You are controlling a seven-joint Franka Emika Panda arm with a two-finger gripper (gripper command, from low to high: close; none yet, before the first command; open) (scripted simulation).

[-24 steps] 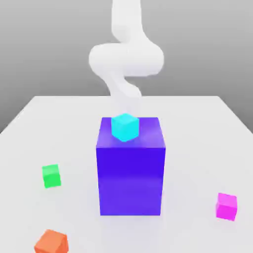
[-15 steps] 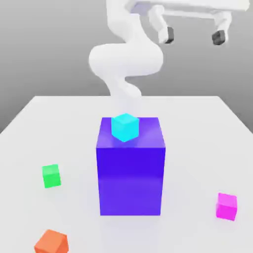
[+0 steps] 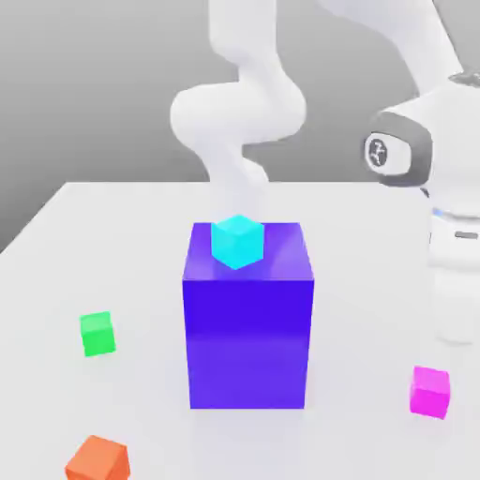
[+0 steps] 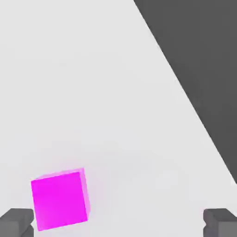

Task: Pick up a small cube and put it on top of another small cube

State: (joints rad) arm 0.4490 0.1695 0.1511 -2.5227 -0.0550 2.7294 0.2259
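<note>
The small magenta cube (image 3: 430,391) lies on the white table (image 3: 112,225), near the front at the exterior view's right, well apart from the big blue-purple block (image 3: 247,328). The small green cube (image 3: 97,334) lies on the other side of this block, at the exterior view's left. A cyan cube (image 3: 235,241) sits on top of the block, and an orange cube (image 3: 97,459) is at the near left corner.

In the hand view the gripper (image 4: 118,224) has its fingers (image 4: 16,222) wide apart and they hold nothing. The magenta cube (image 4: 59,199) is close to one finger, not centred between them.

I judge that the cube is light and rigid, with smooth flat faces, so it may slip a little. The best hold is on two opposite side faces, at the middle.

The table edge (image 4: 185,88) is near this cube, so there is less room on that side. The way to the green cube is blocked by the tall block; the arm should probably lift over it or go around.
</note>
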